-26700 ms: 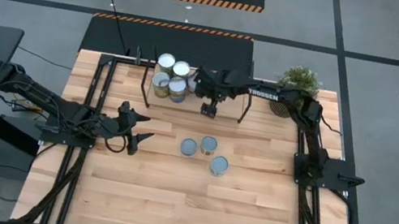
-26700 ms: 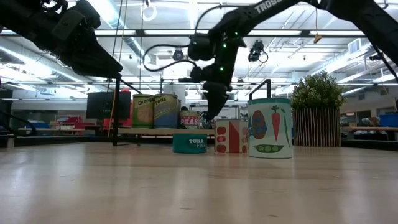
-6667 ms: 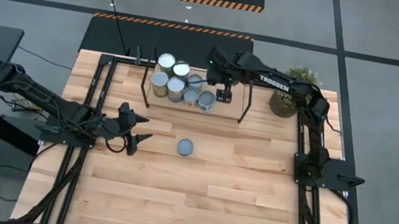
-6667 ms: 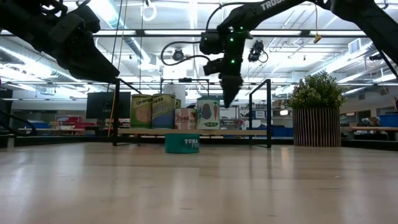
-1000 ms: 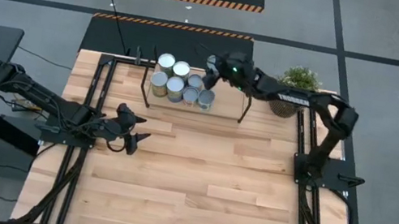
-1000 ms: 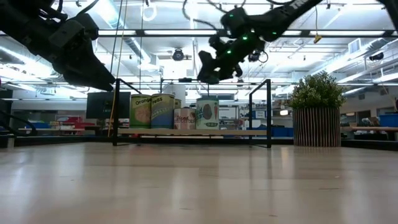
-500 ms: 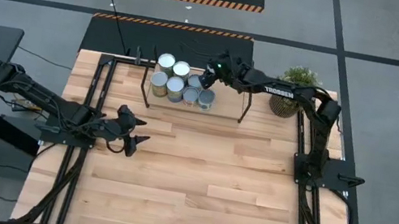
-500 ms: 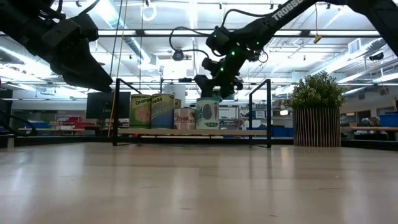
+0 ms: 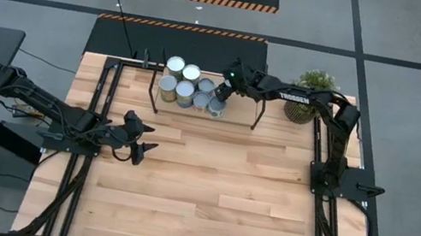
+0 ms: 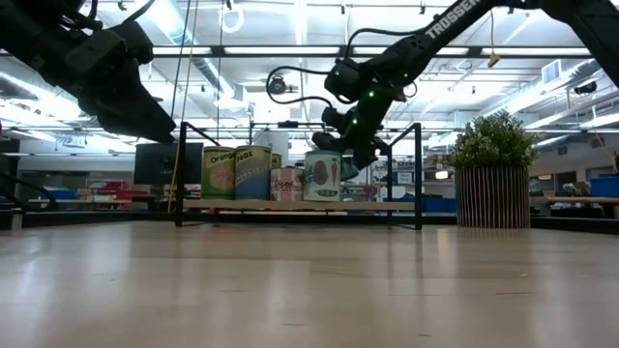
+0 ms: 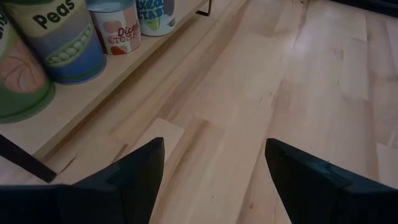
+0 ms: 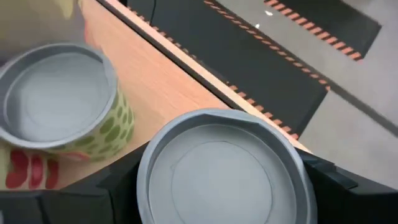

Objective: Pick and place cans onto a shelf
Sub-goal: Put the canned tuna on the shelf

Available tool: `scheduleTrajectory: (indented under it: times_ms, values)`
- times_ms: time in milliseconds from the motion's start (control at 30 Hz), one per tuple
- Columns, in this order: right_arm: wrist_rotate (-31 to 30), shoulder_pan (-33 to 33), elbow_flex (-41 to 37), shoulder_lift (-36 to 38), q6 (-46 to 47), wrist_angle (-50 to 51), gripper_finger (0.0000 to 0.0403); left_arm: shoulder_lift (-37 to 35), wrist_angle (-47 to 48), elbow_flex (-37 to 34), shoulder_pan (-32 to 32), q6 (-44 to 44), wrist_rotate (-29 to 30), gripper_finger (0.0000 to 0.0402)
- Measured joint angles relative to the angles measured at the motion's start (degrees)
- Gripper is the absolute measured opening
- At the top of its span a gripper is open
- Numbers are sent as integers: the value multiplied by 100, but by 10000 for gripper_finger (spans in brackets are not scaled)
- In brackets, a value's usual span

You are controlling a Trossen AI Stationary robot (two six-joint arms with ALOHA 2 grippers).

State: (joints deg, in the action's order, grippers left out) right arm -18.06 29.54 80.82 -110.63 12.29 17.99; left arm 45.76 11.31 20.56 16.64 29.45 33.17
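Shelf (image 9: 238,110): set at the far edge of the counter (image 9: 207,187), low wood board on black posts. Cans (image 9: 187,88): grouped on the shelf's left half, tops silvery.

Right tool (image 9: 221,91): placed over the shelf beside the group; a can (image 12: 221,171) is gripped between its fingers (image 12: 329,186), next to a green-dotted can (image 12: 59,96).

Left tool (image 9: 145,146): held above bare counter, just in front of the shelf's left end, jaws spread, nothing held.

Potted plant (image 9: 309,92): stood at the far right corner, behind the right arm.

Wooden table (image 9: 207,187) carries shelf (image 9: 237,114); cans (image 9: 185,88) clustered on shelf's left half.
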Motion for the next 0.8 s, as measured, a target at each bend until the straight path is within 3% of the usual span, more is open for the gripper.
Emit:
scheduleTrajectory:
  times_ms: [800]
  values:
    - [-29, -14, 244, 0, -173, 16, 307, 0, -24, 0, 0, -13, 22, 283]
